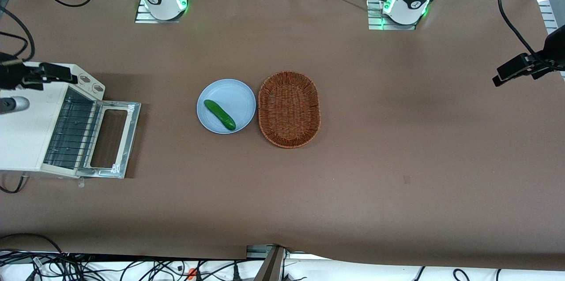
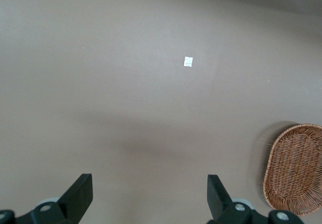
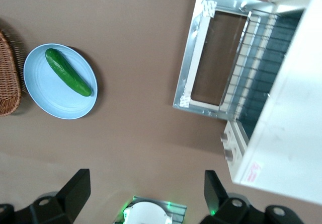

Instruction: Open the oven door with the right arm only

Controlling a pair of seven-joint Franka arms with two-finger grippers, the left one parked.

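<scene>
- Gripper [image 3: 143,194]: fingers spread wide, nothing between them. It hangs high above the counter [image 1: 397,140], looking straight down, clear of the oven and touching nothing.
- Right arm [image 1: 17,78]: in the front view its dark end reaches over the top of the oven [image 1: 26,140], at the working arm's end of the counter.
- Oven door [image 3: 214,58]: swung fully down, lying flat on the counter in front of the oven mouth. Shiny inner frame faces up; the brown counter shows through the glass. Wire rack [image 3: 259,65] inside the cavity is exposed.
- Two knobs [image 1: 90,83] sit on the control strip beside the cavity.
- Blue plate [image 1: 226,106] with a cucumber [image 1: 219,114] on it lies near mid-counter, wicker basket [image 1: 288,109] just beside it, toward the parked arm.
- Status, judged: door open to its limit and released; task looks complete. Nothing left but parking the arm.
</scene>
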